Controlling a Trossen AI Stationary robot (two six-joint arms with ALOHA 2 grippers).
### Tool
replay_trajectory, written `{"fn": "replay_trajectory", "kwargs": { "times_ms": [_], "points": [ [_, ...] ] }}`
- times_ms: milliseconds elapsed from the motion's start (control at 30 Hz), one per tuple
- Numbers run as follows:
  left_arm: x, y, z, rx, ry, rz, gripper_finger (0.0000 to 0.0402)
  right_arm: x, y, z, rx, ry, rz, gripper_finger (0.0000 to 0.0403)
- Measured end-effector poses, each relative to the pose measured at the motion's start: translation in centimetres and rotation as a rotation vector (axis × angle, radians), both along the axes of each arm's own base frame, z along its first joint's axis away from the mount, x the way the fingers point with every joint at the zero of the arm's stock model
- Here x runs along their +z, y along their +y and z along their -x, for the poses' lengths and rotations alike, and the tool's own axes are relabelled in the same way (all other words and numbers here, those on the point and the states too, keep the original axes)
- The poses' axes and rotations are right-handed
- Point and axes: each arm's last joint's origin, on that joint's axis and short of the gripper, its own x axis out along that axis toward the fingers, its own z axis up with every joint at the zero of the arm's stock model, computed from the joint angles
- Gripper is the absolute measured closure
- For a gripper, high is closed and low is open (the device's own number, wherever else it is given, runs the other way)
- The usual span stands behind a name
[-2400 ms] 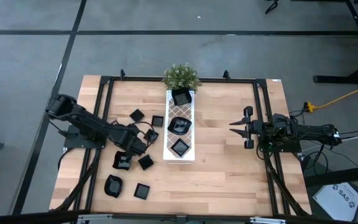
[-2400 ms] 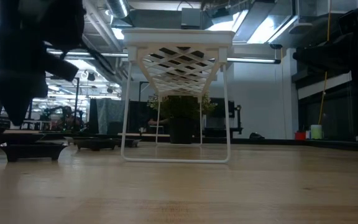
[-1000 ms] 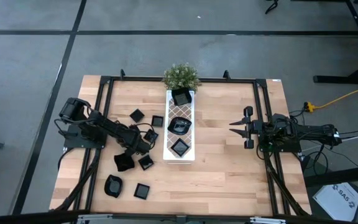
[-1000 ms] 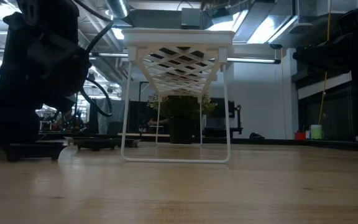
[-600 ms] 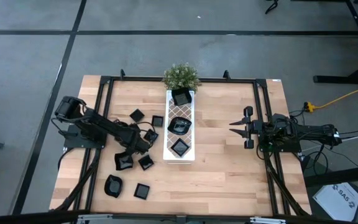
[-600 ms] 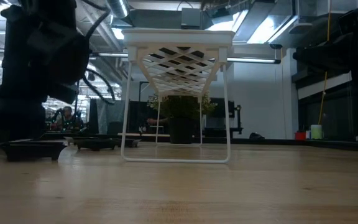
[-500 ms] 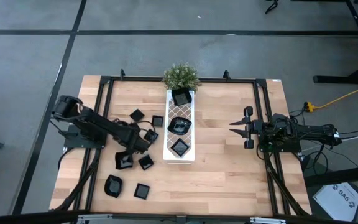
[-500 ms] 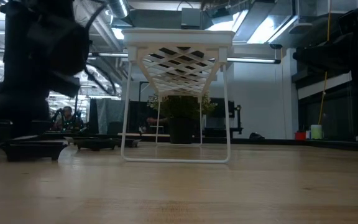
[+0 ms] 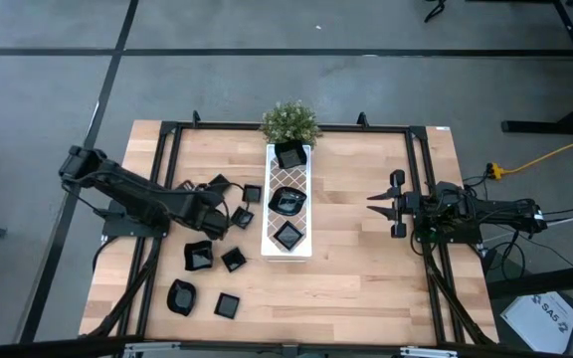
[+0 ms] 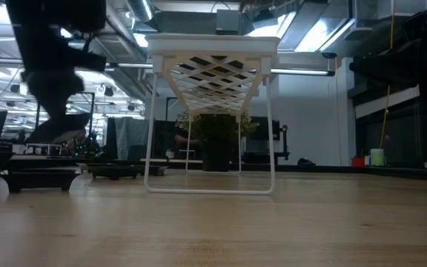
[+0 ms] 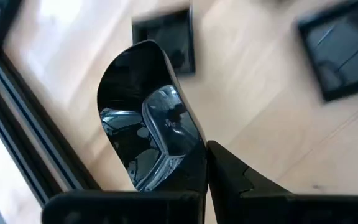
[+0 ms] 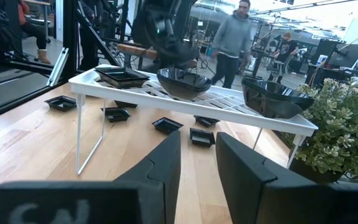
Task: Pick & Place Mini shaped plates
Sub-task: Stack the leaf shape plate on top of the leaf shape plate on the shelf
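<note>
**Left arm lifts a dish beside the tray**

From above, the left gripper (image 9: 214,211) hangs just left of the long white lattice tray (image 9: 288,252), which carries three glossy black mini plates; more lie on the wooden table (image 9: 366,259). The right gripper (image 9: 378,204), fingers spread and empty, waits right of the tray.

At table level, little more shows.

The left wrist camera shows a rounded glossy black dish (image 11: 143,127) pinched by its rim. I'd keep it level and clear the tray's edge before lowering.
</note>
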Motion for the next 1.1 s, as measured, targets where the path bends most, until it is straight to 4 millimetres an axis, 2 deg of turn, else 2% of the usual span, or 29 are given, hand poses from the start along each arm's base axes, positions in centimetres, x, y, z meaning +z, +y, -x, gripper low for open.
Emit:
{"fn": "replay_trajectory", "kwargs": {
  "times_ms": [233,567,833,1100],
  "points": [
    [3.8,-0.1,-1.0,-0.103,-0.132,-0.1,0.0399,0.0,0.0,0.0,0.0,0.0,0.0,0.0301],
    [8.4,-0.1,-2.7,-0.293,-0.175,-0.289,0.0399,0.0,0.0,0.0,0.0,0.0,0.0,0.0301],
    [10.3,-0.3,-4.1,-0.457,-0.199,-0.373,0.0399,0.0,0.0,0.0,0.0,-0.001,0.0,0.0301],
    [11.6,-1.2,-6.4,-0.76,-0.284,-0.415,0.0398,0.0,0.0,0.0,0.0,0.0,0.0,0.0301]
  ]
}}
